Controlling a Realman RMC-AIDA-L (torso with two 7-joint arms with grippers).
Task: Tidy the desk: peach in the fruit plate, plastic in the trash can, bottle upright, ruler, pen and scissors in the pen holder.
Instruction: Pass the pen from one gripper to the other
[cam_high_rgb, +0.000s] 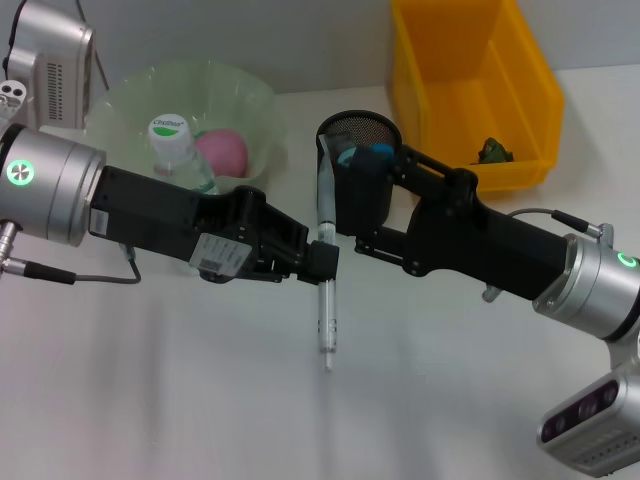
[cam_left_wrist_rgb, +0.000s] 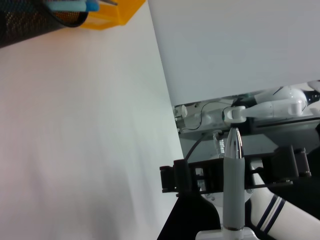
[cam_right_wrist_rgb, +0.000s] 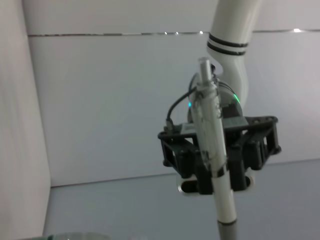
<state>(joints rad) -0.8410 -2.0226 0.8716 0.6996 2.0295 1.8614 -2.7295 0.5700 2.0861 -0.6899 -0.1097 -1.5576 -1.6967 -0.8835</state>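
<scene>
Your left gripper (cam_high_rgb: 322, 262) pinching slim pen (cam_high_rgb: 325, 285) at mid-barrel: clear plastic body, grey grip, metal tip pointing away from you. Pen hanging above white desk (cam_high_rgb: 200, 400), just before black mesh pen holder (cam_high_rgb: 360, 135). Your right gripper (cam_high_rgb: 362, 200) open and empty, close to pen.

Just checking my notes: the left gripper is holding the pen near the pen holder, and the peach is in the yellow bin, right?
Not quite. The peach is in the green fruit plate, not the yellow bin; the head view shows it beside the bottle. The rest stands: the left gripper holds the pen near the pen holder.
</scene>
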